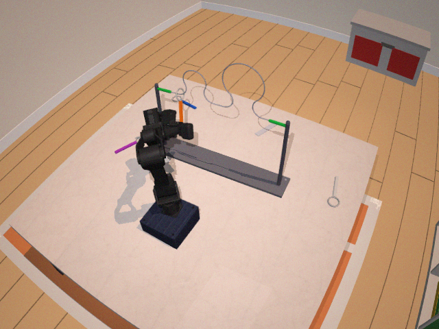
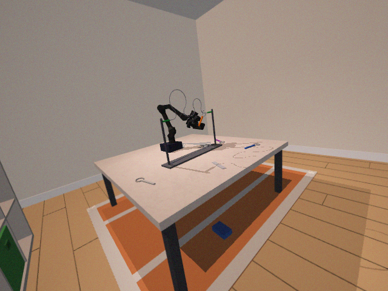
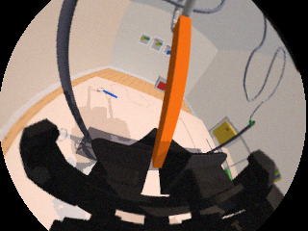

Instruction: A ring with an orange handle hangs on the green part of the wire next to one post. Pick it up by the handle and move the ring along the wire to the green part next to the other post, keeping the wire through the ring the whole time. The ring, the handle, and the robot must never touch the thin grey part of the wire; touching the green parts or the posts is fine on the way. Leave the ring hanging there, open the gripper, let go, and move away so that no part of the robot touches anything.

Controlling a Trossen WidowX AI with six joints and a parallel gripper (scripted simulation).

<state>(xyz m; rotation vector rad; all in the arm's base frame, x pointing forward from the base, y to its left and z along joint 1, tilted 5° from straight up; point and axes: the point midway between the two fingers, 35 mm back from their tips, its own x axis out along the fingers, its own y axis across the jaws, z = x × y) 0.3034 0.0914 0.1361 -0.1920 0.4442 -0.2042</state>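
Note:
My gripper (image 1: 181, 124) (image 2: 199, 125) (image 3: 157, 130) is shut on the lower end of the orange handle (image 1: 181, 111) (image 2: 200, 120) (image 3: 177, 87). The handle points up to its ring, just beyond the inner end of the green part (image 1: 164, 90) (image 2: 209, 111) by the left post (image 1: 158, 101) (image 2: 213, 127) of the top view. The ring appears to be around the thin grey wire (image 1: 264, 86); whether they touch I cannot tell. The wire loops across to the other green part (image 1: 277, 123) (image 2: 165, 120) at the right post (image 1: 284, 153) (image 2: 164, 140). The ring is mostly cut off in the wrist view.
A dark base bar (image 1: 226, 166) (image 2: 194, 156) joins the posts. On the table lie a blue-handled ring tool (image 1: 189, 104) (image 2: 250, 146), a purple-handled one (image 1: 125, 147) near the arm, a grey-handled one (image 1: 335, 186) (image 2: 150, 182) and a flat pale piece (image 1: 264, 131) (image 2: 218, 165).

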